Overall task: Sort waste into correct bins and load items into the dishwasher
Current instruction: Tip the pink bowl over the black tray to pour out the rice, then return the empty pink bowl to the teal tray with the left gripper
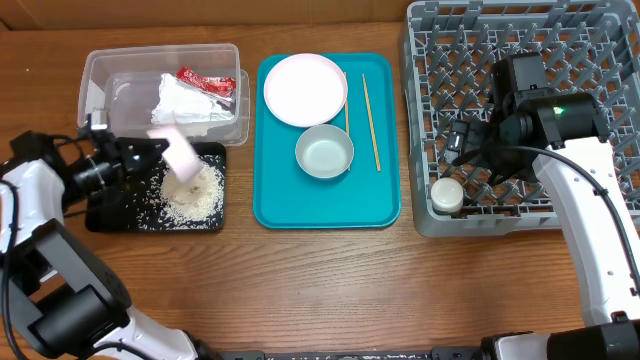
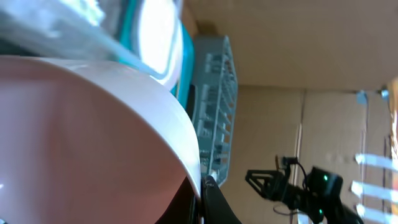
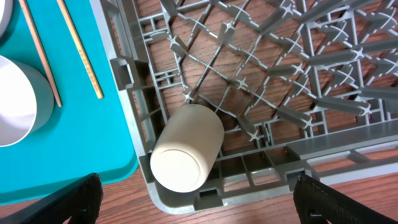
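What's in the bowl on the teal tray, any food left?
Empty: the bowl shows a bare pale inside overhead, no scraps.

Bright, even light from above; shadows soft, short; overhead and right wrist views sharp; left wrist view blurred, pink bowl [image 2: 81, 137] out of focus close to lens; white plate [image 2: 158, 34] blown out.

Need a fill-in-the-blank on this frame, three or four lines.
The shiny red wrapper lies in the clear plastic ____.
The left claw grips a pale pink ____ over the shallow black tray.
The thin wooden chopsticks lie on the ____ serving tray.
The small white cup lies in the grey pegged ____.
Missing: tub, bowl, teal, rack.
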